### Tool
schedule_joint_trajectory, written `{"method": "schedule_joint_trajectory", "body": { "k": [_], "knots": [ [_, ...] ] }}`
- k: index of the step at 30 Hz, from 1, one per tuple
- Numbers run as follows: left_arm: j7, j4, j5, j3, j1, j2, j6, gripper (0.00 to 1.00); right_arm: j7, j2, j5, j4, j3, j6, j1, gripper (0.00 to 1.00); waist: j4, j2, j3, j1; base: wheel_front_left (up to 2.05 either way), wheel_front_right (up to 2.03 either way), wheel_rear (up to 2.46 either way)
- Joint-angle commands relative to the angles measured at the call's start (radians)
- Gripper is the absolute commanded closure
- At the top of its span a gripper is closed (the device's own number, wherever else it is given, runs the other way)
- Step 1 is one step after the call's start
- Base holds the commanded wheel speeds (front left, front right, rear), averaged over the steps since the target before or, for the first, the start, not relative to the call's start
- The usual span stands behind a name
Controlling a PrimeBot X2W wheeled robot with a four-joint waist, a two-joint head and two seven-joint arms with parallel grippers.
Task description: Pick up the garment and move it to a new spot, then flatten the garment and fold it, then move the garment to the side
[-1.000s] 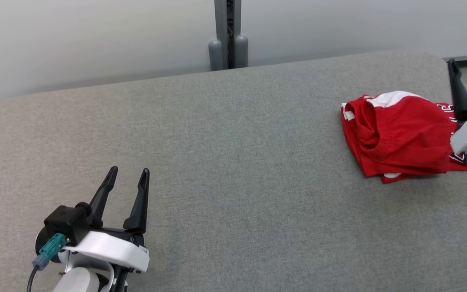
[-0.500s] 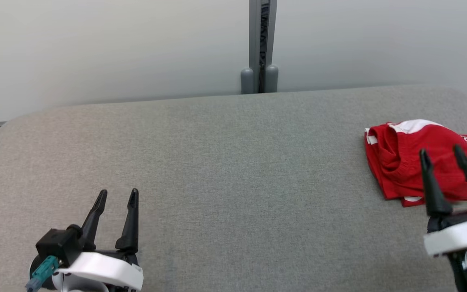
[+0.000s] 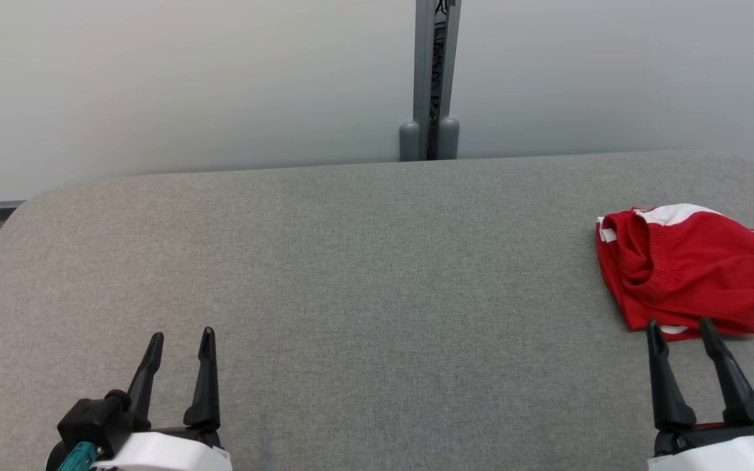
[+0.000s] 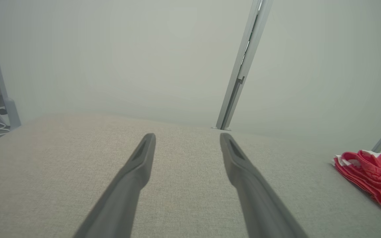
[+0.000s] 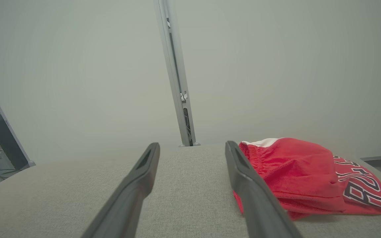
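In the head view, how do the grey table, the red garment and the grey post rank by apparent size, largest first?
1. grey table
2. red garment
3. grey post; it stands farther back, so its true size is unsure.

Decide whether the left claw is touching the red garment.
Apart. The head view shows the left claw low on the left and the garment far to the right, with a wide stretch of grey table between them.

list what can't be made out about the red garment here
Red garment: right end cut off by the head view's right edge.
Its lettering: partly folded away in the right wrist view, unreadable.
Right pincer: wrist cut off by the head view's bottom edge.
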Motion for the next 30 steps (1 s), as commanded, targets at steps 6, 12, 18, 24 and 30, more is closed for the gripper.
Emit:
{"method": "schedule_joint_trajectory", "body": {
  "k": [6, 12, 18, 24, 30],
  "knots": [
    [-0.003, 0.001, 0.076, 0.058, 0.028, -0.043, -0.025, 0.00, -0.011, 0.021, -0.019, 0.019, 0.013, 0.000, -0.003, 0.00, 0.001, -0.0001, 0.005, 0.0000, 0.00, 0.00, 0.00],
    [-0.003, 0.017, 0.124, 0.078, 0.033, -0.065, -0.054, 0.00, -0.012, 0.018, -0.014, 0.042, 0.020, 0.000, -0.021, 0.00, 0.006, -0.0001, 0.005, 0.0000, 0.00, 0.00, 0.00],
    [-0.003, 0.027, 0.149, 0.095, 0.028, -0.082, -0.076, 0.00, -0.007, 0.017, -0.016, 0.052, 0.038, 0.000, -0.034, 0.00, 0.012, -0.0001, 0.004, 0.0000, 0.00, 0.00, 0.00],
    [-0.003, 0.031, 0.164, 0.107, 0.023, -0.092, -0.087, 0.00, -0.005, 0.019, -0.015, 0.056, 0.044, 0.000, -0.033, 0.00, 0.014, -0.0001, 0.004, 0.0000, 0.00, 0.00, 0.00],
    [-0.003, 0.038, 0.177, 0.120, 0.017, -0.098, -0.102, 0.00, -0.003, 0.018, -0.012, 0.059, 0.047, 0.000, -0.035, 0.00, 0.016, -0.0001, 0.002, 0.0000, 0.00, 0.00, 0.00]
  ]
}}
